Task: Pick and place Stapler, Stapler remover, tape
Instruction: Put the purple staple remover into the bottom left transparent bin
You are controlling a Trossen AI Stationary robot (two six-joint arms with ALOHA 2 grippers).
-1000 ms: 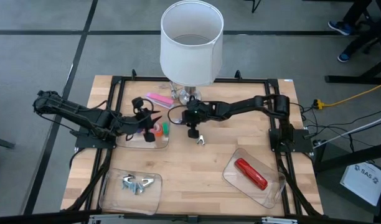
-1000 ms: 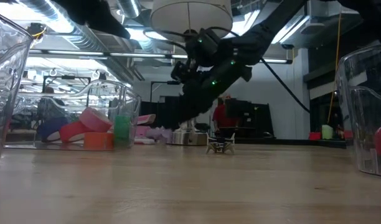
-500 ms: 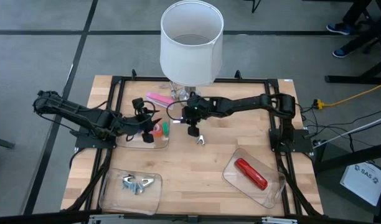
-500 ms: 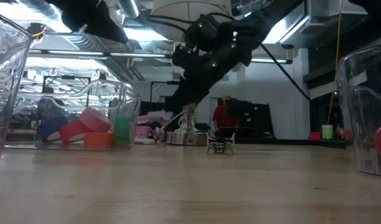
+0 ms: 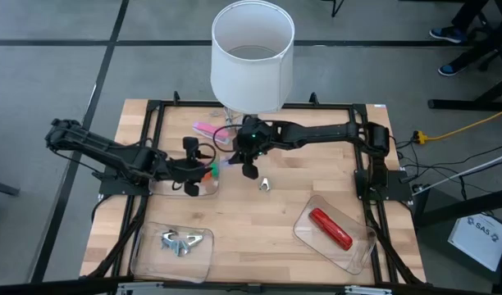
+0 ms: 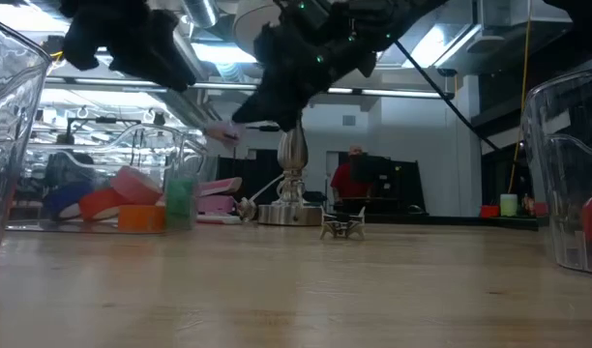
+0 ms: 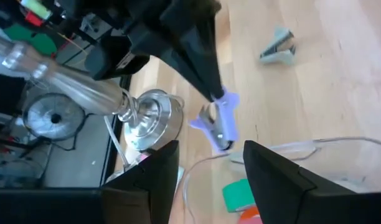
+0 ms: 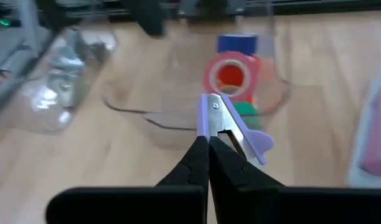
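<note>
A purple staple remover (image 8: 231,127) is clamped in the right gripper (image 8: 208,144) above the tape container (image 5: 203,187) — the left gripper (image 7: 206,165), fingers apart, is held beside it.

tape rolls (image 6: 132,203) blurred inside container (image 6: 204,159)

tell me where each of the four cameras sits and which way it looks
High: overhead, looking down; both arms, table.
Low: table height, looking level at the tape bin; arms overhead.
Left wrist: past its own open pincer at the purple staple remover.
Right wrist: its shut pincer gripping that remover.
Both wrist views share the remover.
</note>
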